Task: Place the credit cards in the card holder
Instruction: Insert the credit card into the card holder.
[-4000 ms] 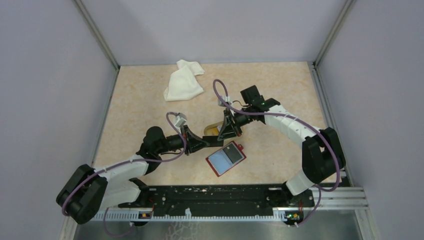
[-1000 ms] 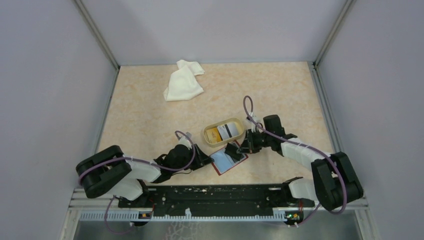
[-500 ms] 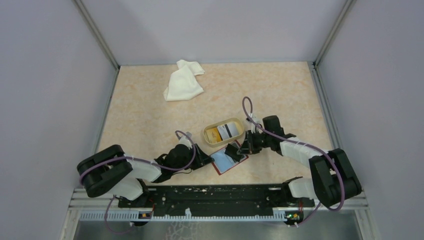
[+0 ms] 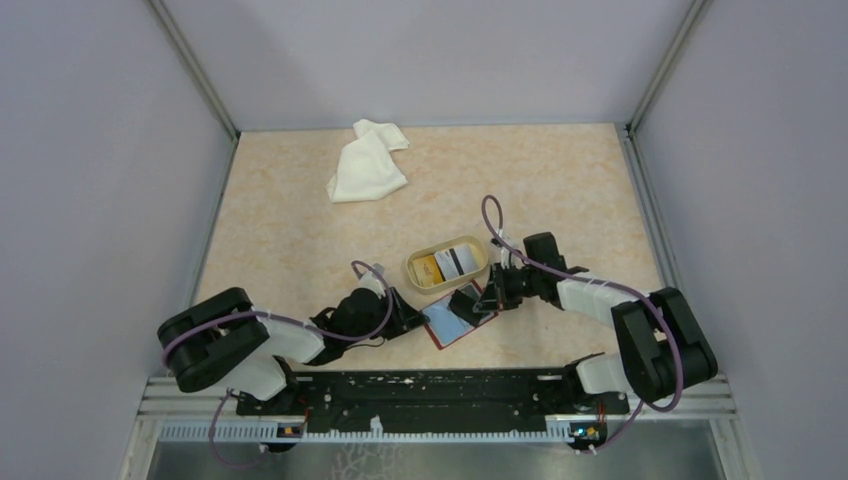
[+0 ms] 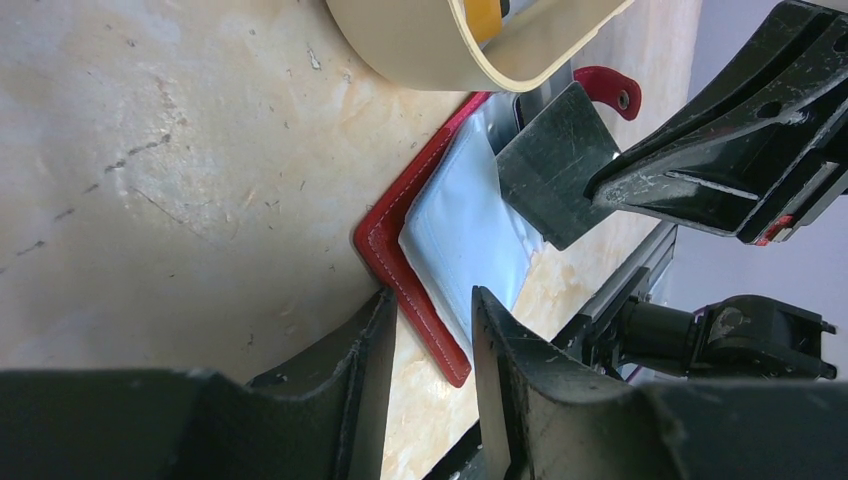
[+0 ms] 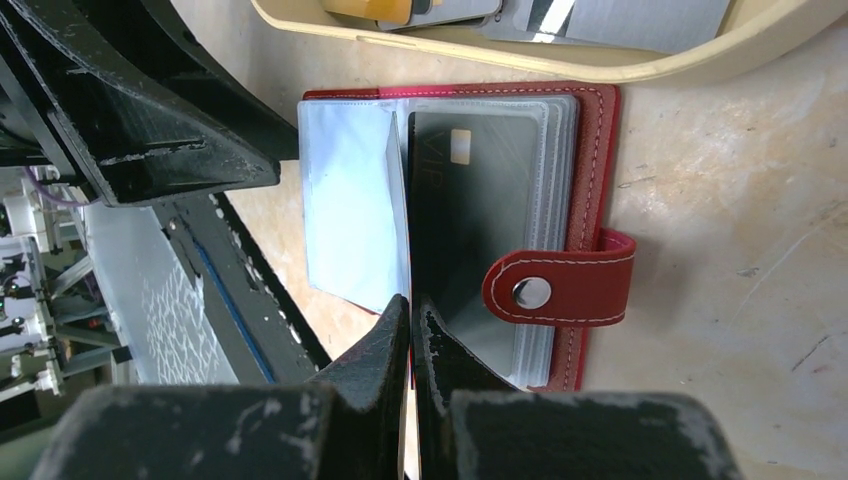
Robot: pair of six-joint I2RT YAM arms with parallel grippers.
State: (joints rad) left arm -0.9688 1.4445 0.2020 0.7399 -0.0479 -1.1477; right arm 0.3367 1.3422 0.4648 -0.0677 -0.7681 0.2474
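Observation:
The red card holder [image 4: 443, 324] lies open on the table, its clear pockets up, and also shows in the left wrist view [image 5: 400, 260] and the right wrist view [image 6: 560, 288]. My right gripper [image 4: 482, 298] [image 6: 411, 298] is shut on the edge of a dark credit card [image 6: 470, 220] [image 5: 548, 165] that stands in the holder's pockets. My left gripper [image 4: 413, 320] [image 5: 430, 292] lies low, jaws a little apart astride the holder's left edge. A yellow-orange card [image 4: 426, 268] and a white, dark-striped card [image 4: 458, 260] lie in the tan dish [image 4: 412, 272].
The tan dish [image 5: 430, 50] [image 6: 600, 62] touches the holder's far edge. A crumpled white cloth [image 4: 367, 165] lies at the back left. The black base rail [image 4: 430, 390] runs just in front of the holder. Grey walls enclose three sides.
Since four seconds ago both arms have dropped low beside the holder, the right one bringing the dark card from the dish. Over the last second the right gripper edged slightly left.

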